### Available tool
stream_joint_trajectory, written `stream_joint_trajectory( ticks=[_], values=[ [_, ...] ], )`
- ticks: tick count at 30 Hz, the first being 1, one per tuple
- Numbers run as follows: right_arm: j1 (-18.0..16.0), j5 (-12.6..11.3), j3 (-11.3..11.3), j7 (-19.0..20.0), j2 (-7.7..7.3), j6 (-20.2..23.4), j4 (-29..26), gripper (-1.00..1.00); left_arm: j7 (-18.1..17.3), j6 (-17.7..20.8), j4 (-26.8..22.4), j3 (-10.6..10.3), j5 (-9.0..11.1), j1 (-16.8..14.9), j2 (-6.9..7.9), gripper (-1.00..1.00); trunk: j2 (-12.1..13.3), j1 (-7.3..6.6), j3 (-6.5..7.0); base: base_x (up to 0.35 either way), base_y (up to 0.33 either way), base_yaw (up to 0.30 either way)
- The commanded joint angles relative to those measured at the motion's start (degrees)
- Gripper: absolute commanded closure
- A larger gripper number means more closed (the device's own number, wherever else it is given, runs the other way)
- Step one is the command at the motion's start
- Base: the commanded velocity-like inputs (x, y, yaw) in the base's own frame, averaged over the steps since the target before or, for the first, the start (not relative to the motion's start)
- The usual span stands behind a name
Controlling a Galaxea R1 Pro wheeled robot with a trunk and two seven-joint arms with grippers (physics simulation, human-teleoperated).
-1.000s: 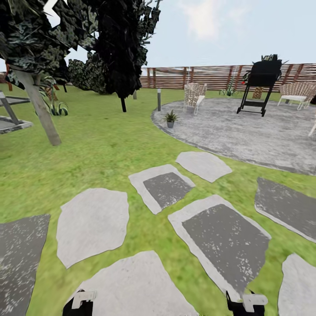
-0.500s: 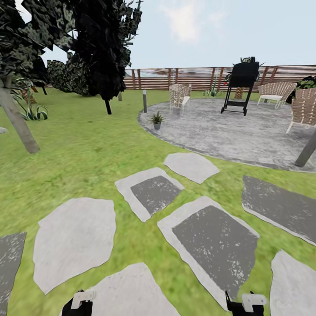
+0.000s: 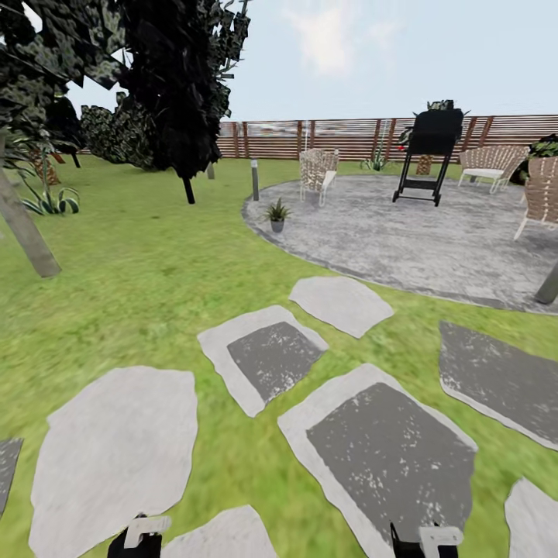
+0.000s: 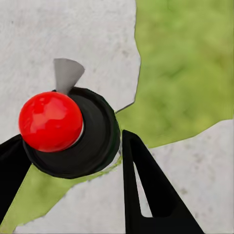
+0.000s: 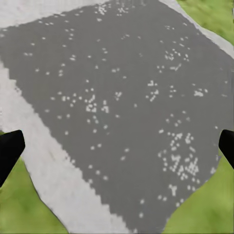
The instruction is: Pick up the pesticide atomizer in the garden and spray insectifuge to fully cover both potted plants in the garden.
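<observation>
The pesticide atomizer (image 4: 68, 131), a dark round bottle with a shiny red top, sits between the black fingers (image 4: 146, 190) of my left gripper (image 4: 73, 146), which is shut on it above grass and pale stepping stones. My right gripper (image 5: 117, 146) is open and holds nothing, its fingertips wide apart over a dark grey stepping stone (image 5: 122, 102). Both grippers peek in at the head view's lower edge, left (image 3: 139, 535) and right (image 3: 430, 539). One potted plant (image 3: 277, 215), a small green rosette in a grey pot, stands far ahead at the near-left rim of the round patio (image 3: 403, 232).
Flat stepping stones (image 3: 267, 356) cross the lawn ahead. A grey bollard (image 3: 254, 179), a wicker chair (image 3: 318, 172), a black grill (image 3: 425, 155) and more chairs (image 3: 542, 194) stand on or by the patio. A tree trunk (image 3: 23, 232) leans at left. A slatted fence (image 3: 341, 138) closes the back.
The whole head view has shifted: stepping stones slid down and left and the patio sits a little nearer, so the camera moved. The grippers hold the same places in the picture.
</observation>
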Motion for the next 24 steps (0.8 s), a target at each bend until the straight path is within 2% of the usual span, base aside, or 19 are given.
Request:
stream_joint_trajectory(
  ticks=[1,24],
  values=[
    [0.1,0.6,-0.2,-0.4,0.35,-0.1,0.1,-1.0,0.5,-0.1,-0.1,-0.5,0.0,0.0,0.03,1.0,0.0,0.02,-0.05,0.338,0.0,0.0],
    [0.2,0.6,-0.2,-0.4,0.45,-0.1,0.1,-1.0,0.5,-0.1,-0.1,-0.7,0.0,0.0,-0.05,1.0,0.0,0.02,-0.05,0.338,0.0,0.0]
  ],
)
